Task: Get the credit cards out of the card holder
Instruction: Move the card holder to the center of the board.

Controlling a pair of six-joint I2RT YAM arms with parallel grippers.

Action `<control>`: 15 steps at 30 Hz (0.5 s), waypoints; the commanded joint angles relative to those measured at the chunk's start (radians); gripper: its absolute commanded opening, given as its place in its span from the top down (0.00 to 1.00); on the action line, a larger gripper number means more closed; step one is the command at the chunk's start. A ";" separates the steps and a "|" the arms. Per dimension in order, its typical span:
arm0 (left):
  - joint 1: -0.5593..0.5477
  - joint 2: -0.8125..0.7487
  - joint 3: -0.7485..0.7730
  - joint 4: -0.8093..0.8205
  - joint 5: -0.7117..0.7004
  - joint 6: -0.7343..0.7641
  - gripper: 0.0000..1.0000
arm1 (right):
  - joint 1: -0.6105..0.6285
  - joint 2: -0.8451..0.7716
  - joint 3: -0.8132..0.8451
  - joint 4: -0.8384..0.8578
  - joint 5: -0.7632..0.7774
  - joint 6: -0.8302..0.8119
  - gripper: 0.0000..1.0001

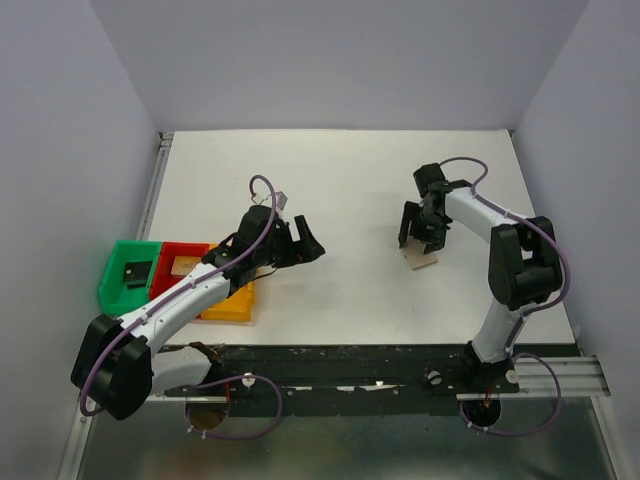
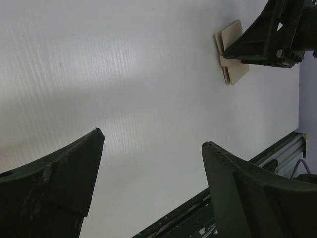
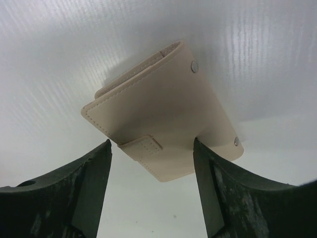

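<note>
The card holder (image 1: 425, 259) lies folded shut on the white table, a beige wallet with a strap and snap studs (image 3: 163, 109); it also shows far off in the left wrist view (image 2: 232, 52). My right gripper (image 1: 418, 240) hangs open just over it, its jaws at the holder's near end (image 3: 151, 141); the right finger (image 3: 213, 168) is over the holder's face and the left finger is at its edge. Any credit cards inside the holder are hidden. A small black credit card (image 1: 135, 270) lies in the green bin. My left gripper (image 1: 303, 245) is open over bare table (image 2: 152, 139), holding nothing.
Green (image 1: 112, 285), red (image 1: 196, 250) and yellow (image 1: 228, 310) bins stand side by side at the left, under my left arm. A pale flat piece (image 1: 182, 265) lies in the red bin. A black rail (image 1: 350, 365) runs along the table's near edge.
</note>
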 commanded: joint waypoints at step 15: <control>-0.011 0.002 -0.008 0.013 -0.024 -0.009 0.07 | 0.167 -0.037 0.065 -0.102 0.366 -0.104 0.20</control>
